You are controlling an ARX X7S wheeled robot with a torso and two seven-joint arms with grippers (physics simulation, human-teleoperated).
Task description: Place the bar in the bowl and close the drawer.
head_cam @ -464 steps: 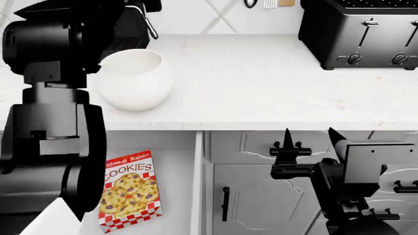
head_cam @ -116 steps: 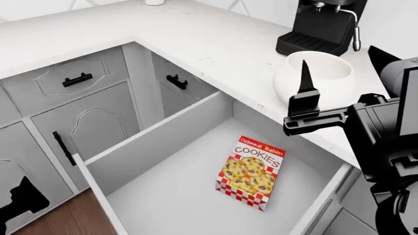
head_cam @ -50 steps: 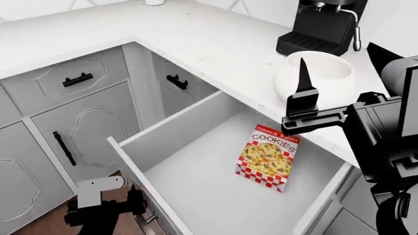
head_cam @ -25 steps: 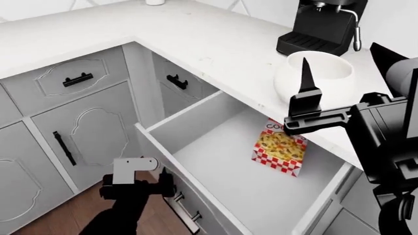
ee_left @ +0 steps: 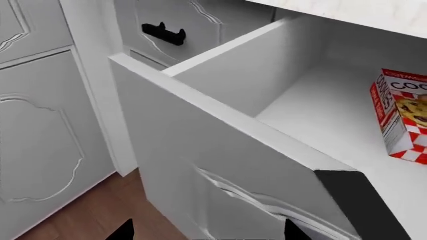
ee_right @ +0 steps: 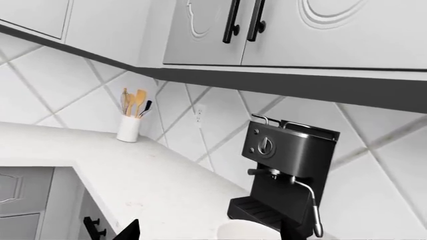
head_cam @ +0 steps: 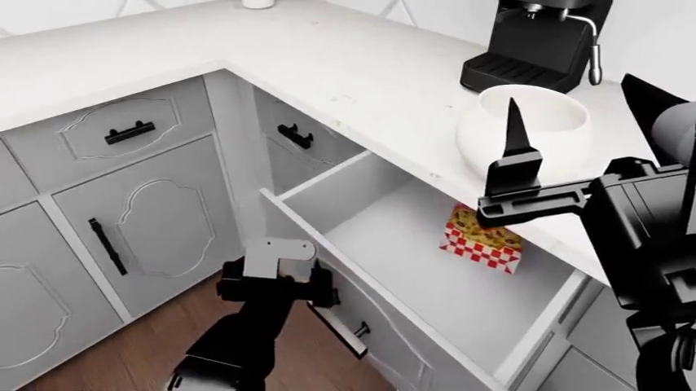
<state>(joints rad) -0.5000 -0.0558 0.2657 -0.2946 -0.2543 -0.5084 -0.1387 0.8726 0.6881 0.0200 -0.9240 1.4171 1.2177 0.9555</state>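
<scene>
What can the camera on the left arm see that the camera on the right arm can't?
Only the left wrist view shows the open drawer with the cookie box inside, and the wooden floor. Only the right wrist view shows the coffee machine, the utensil pot and the wall cupboards. Both show the white counter and grey cabinet fronts.

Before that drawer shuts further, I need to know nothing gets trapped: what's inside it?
Inside the drawer lies only the cookie box, near the back. Its far end is hidden under the countertop edge and behind the right gripper.
</scene>
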